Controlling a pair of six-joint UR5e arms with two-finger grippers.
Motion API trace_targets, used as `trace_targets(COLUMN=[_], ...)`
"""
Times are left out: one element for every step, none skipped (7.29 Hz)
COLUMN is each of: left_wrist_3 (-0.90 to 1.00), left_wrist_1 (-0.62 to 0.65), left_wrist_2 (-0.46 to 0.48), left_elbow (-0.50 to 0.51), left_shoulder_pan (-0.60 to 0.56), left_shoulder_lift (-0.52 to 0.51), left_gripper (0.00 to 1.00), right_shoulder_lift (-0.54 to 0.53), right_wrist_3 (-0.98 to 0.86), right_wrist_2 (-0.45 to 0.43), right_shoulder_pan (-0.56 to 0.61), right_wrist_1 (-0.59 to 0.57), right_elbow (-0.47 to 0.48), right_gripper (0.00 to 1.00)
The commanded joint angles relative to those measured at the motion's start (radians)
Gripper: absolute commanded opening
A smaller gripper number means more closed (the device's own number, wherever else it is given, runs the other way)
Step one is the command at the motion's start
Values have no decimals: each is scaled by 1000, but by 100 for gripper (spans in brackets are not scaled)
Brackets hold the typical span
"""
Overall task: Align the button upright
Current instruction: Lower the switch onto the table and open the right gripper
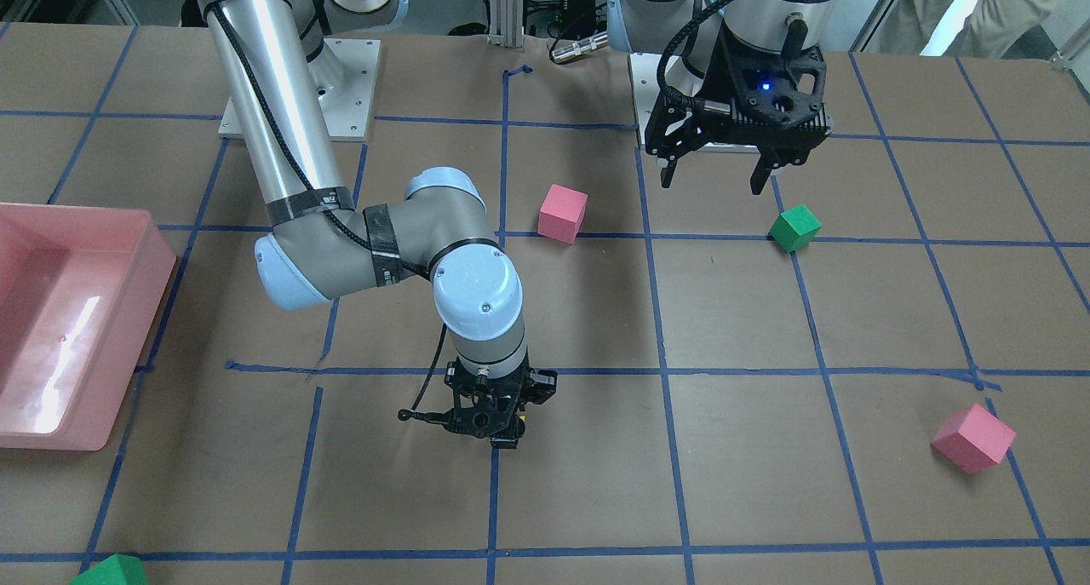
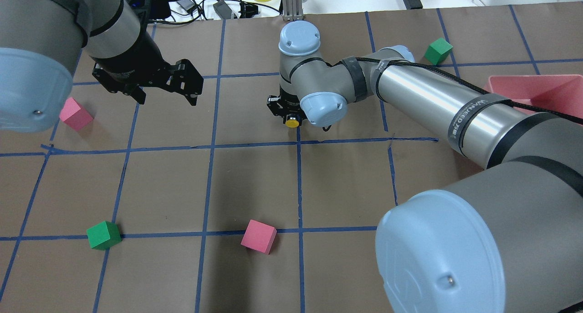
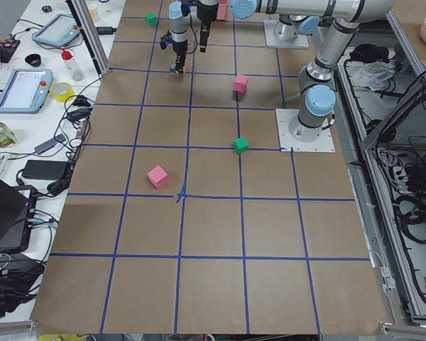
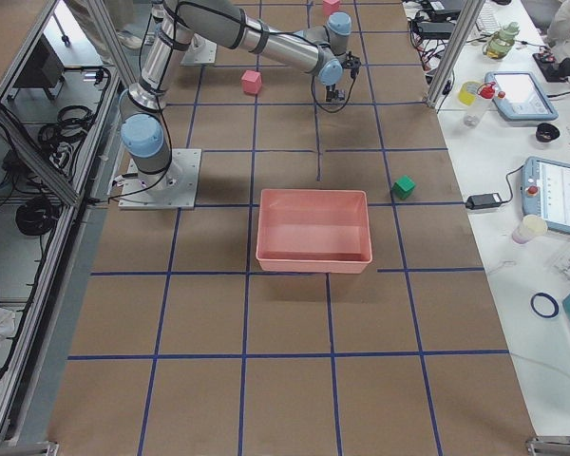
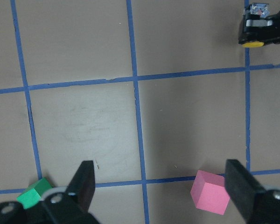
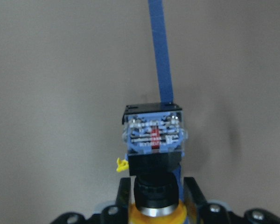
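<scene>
Clamping the yellow-capped black-and-silver push-button (image 6: 154,140) at its collar, the right gripper (image 6: 157,184) may let the blocky base swing; left gripper (image 1: 712,180) hangs released.

The desk (image 2: 255,185) carries a pink cube (image 2: 258,236) toward the robot's edge and a second pink cube (image 2: 76,114) by the left edge, two in all. Likewise there are two green ones: a green cube (image 2: 104,235) toward the near left corner and a second green cube (image 2: 438,51) near the far edge. There is one pink bin (image 2: 546,94) at the right edge and one button (image 2: 292,120). There are two arms, the left arm (image 2: 114,35) and the right arm (image 2: 428,99), with one end effector each: the left end effector (image 2: 167,100) and the right end effector (image 6: 157,191).
</scene>
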Motion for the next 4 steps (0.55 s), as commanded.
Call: trace_targets(left_wrist_3=[0, -6, -11, -12], left_wrist_1=[-1, 0, 14, 53], left_wrist_2=[-2, -2, -2, -2], left_elbow=[-1, -8, -34, -59], left_shoulder_pan=[0, -2, -3, -3], left_shoulder_lift=[0, 1, 6, 9], left_gripper=[100, 100, 100, 100], right_shoulder_lift=[17, 18, 15, 11], right_wrist_3=[-18, -42, -42, -42], right_wrist_2=[2, 0, 2, 2], right_shoulder_pan=[2, 2, 2, 0], right_wrist_1=[-35, -35, -35, -34], right_elbow=[-1, -1, -1, -1], right_gripper=[7, 43, 66, 95])
